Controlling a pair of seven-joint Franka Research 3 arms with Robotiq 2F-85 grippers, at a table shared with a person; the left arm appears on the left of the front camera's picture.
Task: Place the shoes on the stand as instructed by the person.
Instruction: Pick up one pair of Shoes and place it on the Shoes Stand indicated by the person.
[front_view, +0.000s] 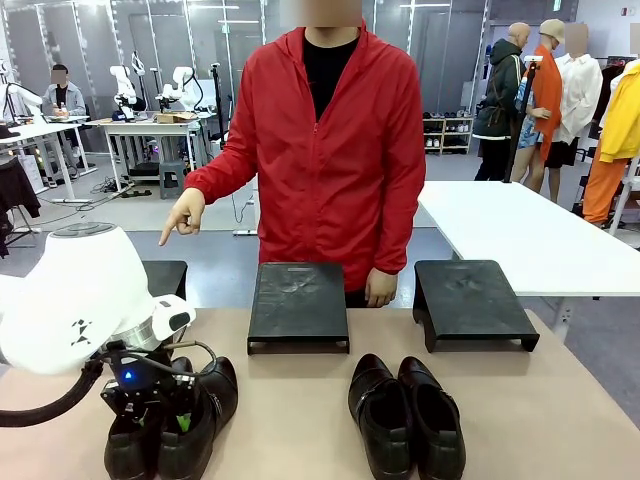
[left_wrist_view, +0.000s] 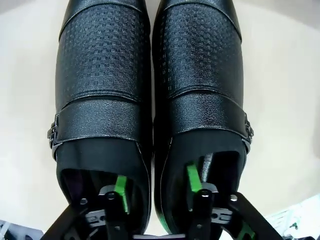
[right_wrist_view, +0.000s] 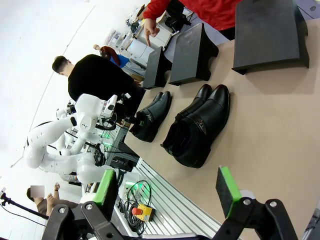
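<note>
Across the table (front_view: 300, 400), the person (front_view: 330, 130) is pointing a hand (front_view: 184, 216) towards the left stand (front_view: 166, 273), half hidden by our arm (front_view: 70, 300); we are risking misreading which stand; the left shoes (front_view: 170, 425) are sitting on the table, our left end effector (left_wrist_view: 156, 187) straddling their inner walls, partly open, not yet gripping; a shallow pinch is risking one shoe slipping; our right end effector (right_wrist_view: 166, 182) is hanging wide open, empty.

Left pair of shoes (left_wrist_view: 105, 75): black leather, grid-embossed vamp, pebbled strap, dull metal buckle (left_wrist_view: 52, 135). Right pair (front_view: 405, 410): smooth, glossy black leather. Stands (front_view: 298, 300): matt black, faintly scuffed. Bench (front_view: 560, 420): smooth, matt beige. Left fingers (left_wrist_view: 121, 192): green rubbery pads.
</note>
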